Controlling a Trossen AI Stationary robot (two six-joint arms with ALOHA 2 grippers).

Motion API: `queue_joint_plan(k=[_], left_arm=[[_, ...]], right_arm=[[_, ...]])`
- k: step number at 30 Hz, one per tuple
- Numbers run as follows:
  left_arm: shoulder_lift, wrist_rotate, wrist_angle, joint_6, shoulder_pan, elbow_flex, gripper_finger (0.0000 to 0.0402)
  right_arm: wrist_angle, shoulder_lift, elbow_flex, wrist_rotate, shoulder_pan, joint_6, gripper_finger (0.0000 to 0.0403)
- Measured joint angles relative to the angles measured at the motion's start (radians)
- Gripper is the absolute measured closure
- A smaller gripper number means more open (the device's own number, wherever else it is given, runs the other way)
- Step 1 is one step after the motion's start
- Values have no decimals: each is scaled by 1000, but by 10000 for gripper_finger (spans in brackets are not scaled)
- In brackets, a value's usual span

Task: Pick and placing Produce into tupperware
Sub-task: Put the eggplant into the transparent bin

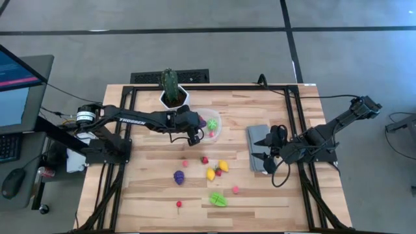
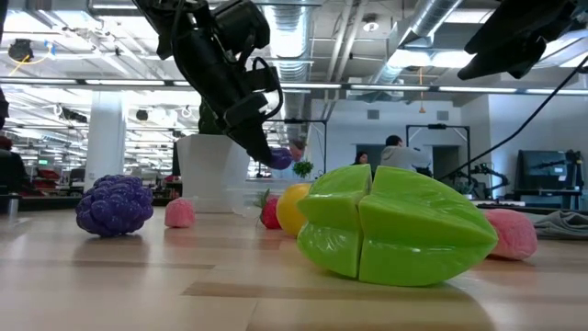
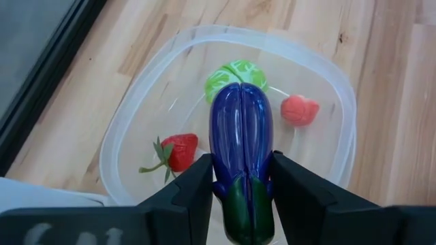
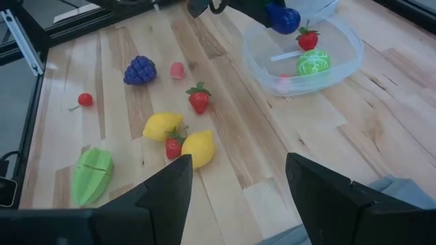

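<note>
From above, left gripper [image 1: 195, 134] hung over the tupperware [image 1: 216, 133] beside the white pot [image 1: 174, 99], while the right gripper [image 1: 267, 159] waited, fingers parted and empty, over the grey cloth [image 1: 256, 140]. Its wrist view showed both fingers pressed against a glossy purple eggplant [image 3: 242, 153] above the clear round tub holding a strawberry [image 3: 180, 150], a green cabbage [image 3: 231, 73] and a pink piece [image 3: 299, 109].

In the left wrist view, the purple eggplant [image 3: 242, 160] hides part of the green cabbage [image 3: 235, 75], and its stem end runs off the picture's edge. In the low view, the clear tupperware [image 2: 241, 196] is barely discernible behind the left pincer [image 2: 266, 152].
</note>
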Motion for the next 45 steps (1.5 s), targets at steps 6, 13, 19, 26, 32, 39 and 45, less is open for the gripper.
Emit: queue_joint_plan(k=[6,13,19,26,32,39,45], left_arm=[[0,-1,0,19,0,0,259],[0,-2,0,27,7,0,257],[0,24,-1,31,7,0,256],[0,24,-2,31,8,0,255],[0,24,-4,31,9,0,255],[0,43,-13,18,19,0,255],[0,56,-13,17,24,0,255]], right_arm=[[1,0,0,0,0,0,143],[10,0,0,0,0,0,143],[13,0,0,0,0,-1,143],[13,0,0,0,0,-1,143],[13,0,0,0,0,-1,143],[13,0,0,0,0,-1,143],[13,0,0,0,0,-1,143]])
